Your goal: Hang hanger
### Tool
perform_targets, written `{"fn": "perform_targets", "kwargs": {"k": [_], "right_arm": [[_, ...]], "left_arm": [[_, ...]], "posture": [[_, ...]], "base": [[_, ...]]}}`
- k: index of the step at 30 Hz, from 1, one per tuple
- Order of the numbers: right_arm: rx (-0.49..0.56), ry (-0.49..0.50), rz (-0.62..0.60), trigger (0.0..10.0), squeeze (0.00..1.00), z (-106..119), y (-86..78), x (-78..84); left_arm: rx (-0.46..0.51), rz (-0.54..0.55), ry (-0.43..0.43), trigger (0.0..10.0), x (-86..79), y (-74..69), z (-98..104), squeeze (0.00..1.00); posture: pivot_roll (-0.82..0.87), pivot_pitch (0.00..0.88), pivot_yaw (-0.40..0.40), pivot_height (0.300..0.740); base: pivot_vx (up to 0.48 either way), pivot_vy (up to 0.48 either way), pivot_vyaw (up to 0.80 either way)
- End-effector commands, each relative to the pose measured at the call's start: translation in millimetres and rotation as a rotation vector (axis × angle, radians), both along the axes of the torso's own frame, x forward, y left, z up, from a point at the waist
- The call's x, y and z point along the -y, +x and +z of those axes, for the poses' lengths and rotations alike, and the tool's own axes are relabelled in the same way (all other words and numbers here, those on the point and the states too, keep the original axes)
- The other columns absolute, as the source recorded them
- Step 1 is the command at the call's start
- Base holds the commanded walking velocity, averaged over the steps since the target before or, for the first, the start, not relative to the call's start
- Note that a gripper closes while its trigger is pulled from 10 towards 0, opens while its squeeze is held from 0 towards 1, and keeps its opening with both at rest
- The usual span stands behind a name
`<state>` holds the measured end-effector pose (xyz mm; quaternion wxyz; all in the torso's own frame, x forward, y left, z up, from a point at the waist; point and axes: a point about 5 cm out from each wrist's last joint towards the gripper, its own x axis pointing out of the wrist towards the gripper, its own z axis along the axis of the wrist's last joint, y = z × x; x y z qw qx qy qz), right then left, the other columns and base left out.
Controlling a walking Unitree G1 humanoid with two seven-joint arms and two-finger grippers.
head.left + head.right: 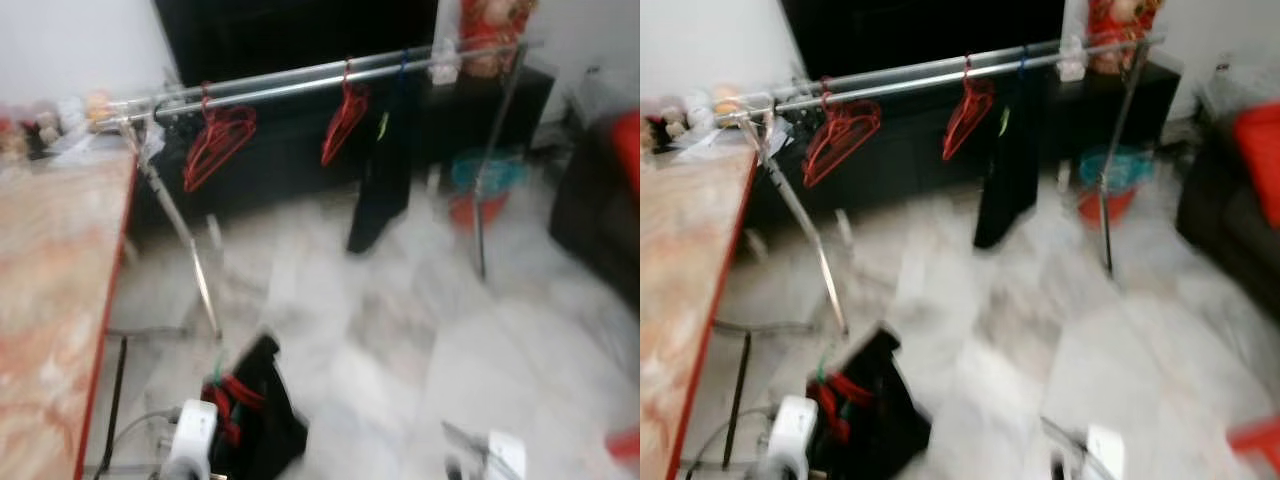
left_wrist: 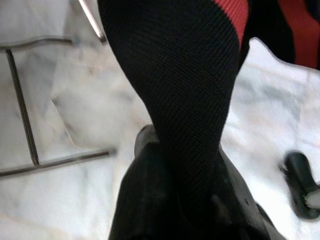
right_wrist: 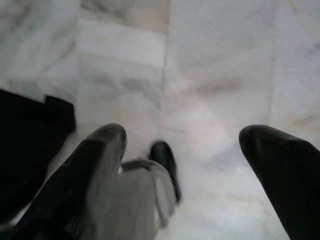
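At about seven o'clock, low and close to me, my left gripper [image 1: 225, 420] is clenched on a black garment [image 1: 262, 415] that carries a green hanger [image 1: 232, 398]; my left wrist camera shows the dark knit cloth [image 2: 185, 100], with a red band near its top, draped straight over my fingers [image 2: 150, 200]. At five o'clock my right gripper [image 3: 182, 160] hangs above the pale marble floor [image 3: 215, 65] with its two black fingers spread wide apart and nothing between them. At nine o'clock a wooden table with a red edge [image 1: 50, 300] runs along my left side, small blurred items at its far end. Farther out, from about eleven to one o'clock, a metal clothes rail [image 1: 320, 78] slopes across the view on thin legs. On it hang a bunch of red hangers [image 1: 218, 140] toward the left end, one more red hanger [image 1: 345, 120] near the middle, and just beside that a dark garment [image 1: 385, 170] hanging clear of the floor. Beyond the rail stands a dark low cabinet [image 1: 300, 30], and near one o'clock a teal and red bucket [image 1: 485, 185] sits on the floor.
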<state>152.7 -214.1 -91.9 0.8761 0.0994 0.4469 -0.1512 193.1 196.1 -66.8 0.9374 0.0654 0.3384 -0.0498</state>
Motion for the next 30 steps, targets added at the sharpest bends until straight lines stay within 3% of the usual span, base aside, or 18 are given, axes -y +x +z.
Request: {"fn": "perform_targets", "kwargs": {"k": [1, 4, 30], "right_arm": [[-0.01, 0.016, 0.023, 10.0, 0.0, -2.2, -1.1, -9.1], [-0.01, 0.018, 0.021, 10.0, 0.0, -2.3, -1.3, -9.3], [-0.003, 0.027, 0.0, 10.0, 0.0, -1.5, 0.7, -9.0]], "left_arm": [[-0.023, 0.008, 0.015, 10.0, -6.9, -5.8, -2.4, 0.0], [-0.034, 0.01, 0.017, 10.0, -7.9, -7.5, -3.5, 0.0], [-0.038, 0.02, 0.015, 10.0, -10.3, -7.3, -3.5, 0.0]], "posture": [[-0.19, 0.0, 0.103, 0.74], [-0.19, 0.0, 0.103, 0.74], [-0.17, 0.039, 0.098, 0.74]], "base": [[-0.3, 0.0, 0.8], [-0.303, 0.0, 0.67], [-0.304, 0.0, 0.0]]}}
